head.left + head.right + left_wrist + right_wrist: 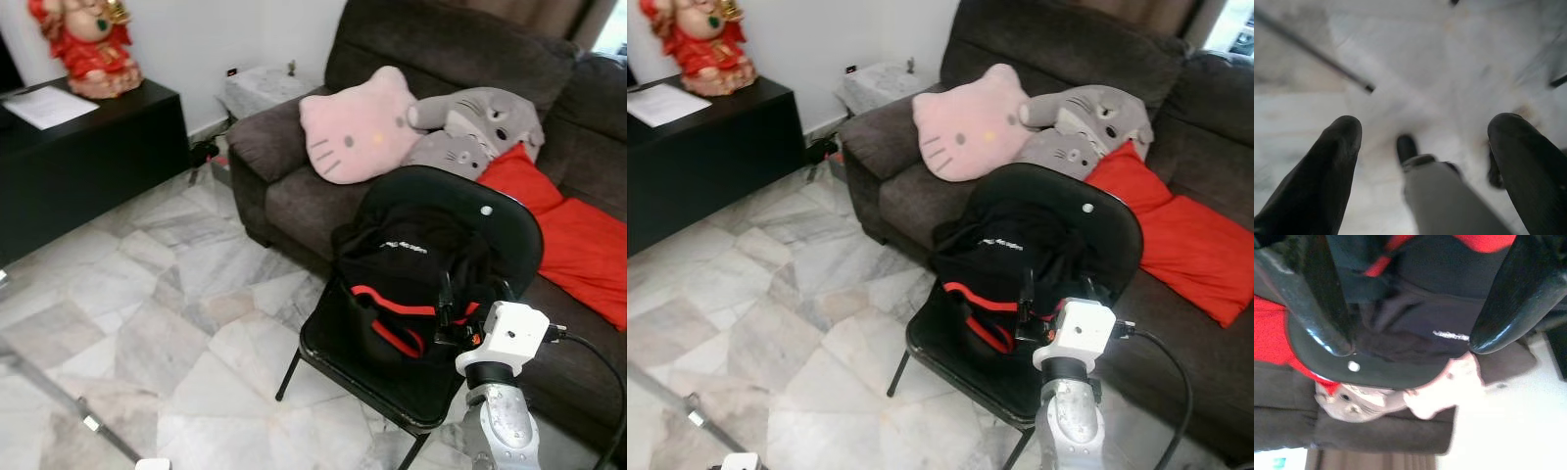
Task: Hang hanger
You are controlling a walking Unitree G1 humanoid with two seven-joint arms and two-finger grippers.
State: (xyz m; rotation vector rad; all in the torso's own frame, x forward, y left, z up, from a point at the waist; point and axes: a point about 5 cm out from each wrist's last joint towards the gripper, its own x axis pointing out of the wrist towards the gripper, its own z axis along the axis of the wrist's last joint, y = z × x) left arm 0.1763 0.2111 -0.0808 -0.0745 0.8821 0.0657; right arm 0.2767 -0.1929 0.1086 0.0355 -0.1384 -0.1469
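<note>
A black jacket with red trim [411, 255] lies bunched on the seat of a black chair [512, 227] in front of the sofa. My right gripper [477, 299] reaches in from the chair's front right edge, just above the jacket, and is open. In the right wrist view its two fingers [1317, 293] stand wide apart, with the jacket [1420, 313] and the chair's back [1376, 374] beyond them and nothing between them. My left gripper [1427, 127] hangs open over the marble floor [1415, 44]. I cannot make out a hanger.
A dark grey sofa [294, 196] behind the chair holds a pink cat cushion [358, 127], a grey plush [470, 127] and a red cushion [568, 230]. A black cabinet [88, 157] with a red figurine [88, 44] stands at the left. A thin metal bar [59, 392] crosses the floor at the lower left.
</note>
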